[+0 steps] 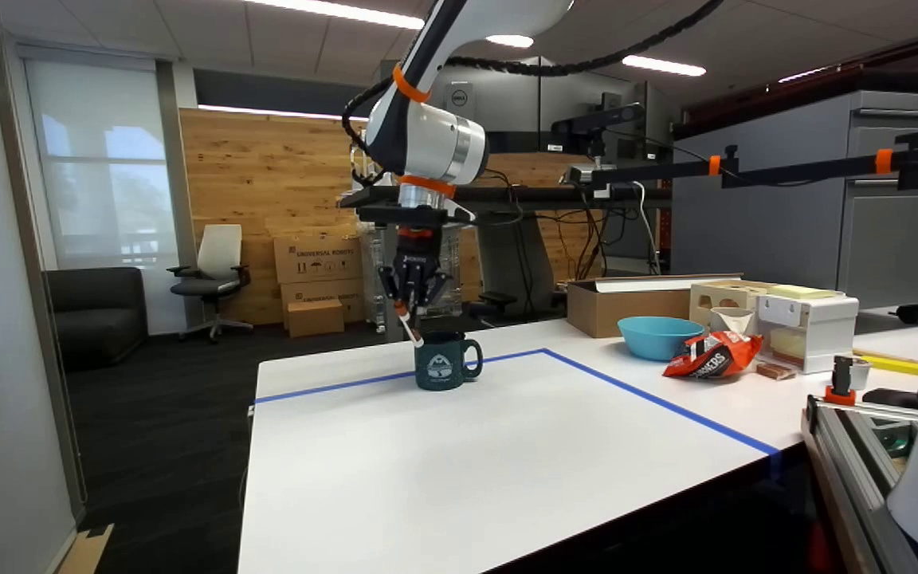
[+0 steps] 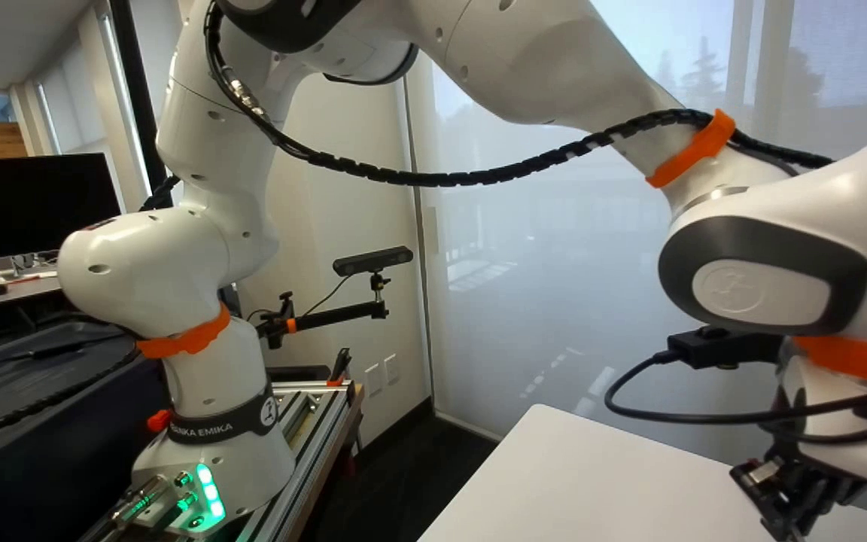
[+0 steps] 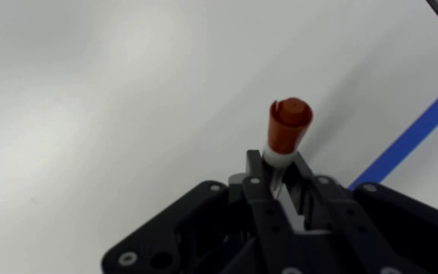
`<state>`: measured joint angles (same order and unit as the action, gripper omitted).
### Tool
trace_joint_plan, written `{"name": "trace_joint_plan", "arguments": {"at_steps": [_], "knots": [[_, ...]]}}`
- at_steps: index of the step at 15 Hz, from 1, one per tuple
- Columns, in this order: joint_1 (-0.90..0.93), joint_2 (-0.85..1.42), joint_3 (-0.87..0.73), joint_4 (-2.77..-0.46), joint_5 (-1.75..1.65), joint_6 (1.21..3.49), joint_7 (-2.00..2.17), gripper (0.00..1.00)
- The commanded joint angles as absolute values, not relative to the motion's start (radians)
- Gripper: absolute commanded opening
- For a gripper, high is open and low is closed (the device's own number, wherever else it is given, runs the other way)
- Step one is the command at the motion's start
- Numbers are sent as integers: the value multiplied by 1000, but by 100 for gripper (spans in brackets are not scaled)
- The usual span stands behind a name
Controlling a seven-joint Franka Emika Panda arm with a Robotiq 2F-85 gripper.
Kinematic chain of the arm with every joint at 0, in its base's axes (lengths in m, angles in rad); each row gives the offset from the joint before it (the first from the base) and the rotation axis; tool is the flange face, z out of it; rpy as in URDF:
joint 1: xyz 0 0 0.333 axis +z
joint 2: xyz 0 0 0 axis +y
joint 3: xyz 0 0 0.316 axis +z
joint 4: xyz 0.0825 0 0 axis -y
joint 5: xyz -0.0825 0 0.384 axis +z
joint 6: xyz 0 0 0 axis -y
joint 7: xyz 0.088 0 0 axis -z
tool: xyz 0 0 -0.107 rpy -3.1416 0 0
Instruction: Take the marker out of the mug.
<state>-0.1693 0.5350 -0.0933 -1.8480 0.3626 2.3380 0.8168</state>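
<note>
The marker [image 1: 408, 325] is slim and white with an orange-red end. It is tilted, and its lower white end shows in front of the left edge of the mug's rim; whether it touches the mug I cannot tell. The dark teal-green mug [image 1: 440, 363] stands upright on the table, handle to the right. My gripper [image 1: 413, 307] is above the mug, shut on the marker. In the wrist view the orange-red end of the marker [image 3: 289, 125] sticks out between the fingertips [image 3: 278, 161]. The mug is out of the wrist view. In an exterior view the gripper [image 2: 787, 497] is partly cut off.
The white table [image 1: 459, 470] bears blue tape lines [image 1: 658, 402]. On the right stand a blue bowl [image 1: 658, 338], a red snack bag [image 1: 715, 355], a cardboard box [image 1: 626, 307] and a white container [image 1: 806, 327]. The table's back edge lies near the mug.
</note>
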Motion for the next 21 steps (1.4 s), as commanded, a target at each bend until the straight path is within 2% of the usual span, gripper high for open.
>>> {"name": "trace_joint_plan", "arguments": {"at_steps": [1,19,20,21], "knots": [[-152,494,-65,-1988,372,2415,623,5],[-165,598,-60,-2129,325,2773,121,5],[-163,600,-61,-2134,323,2795,119,45],[-163,600,-61,-2138,323,2805,119,47]]}}
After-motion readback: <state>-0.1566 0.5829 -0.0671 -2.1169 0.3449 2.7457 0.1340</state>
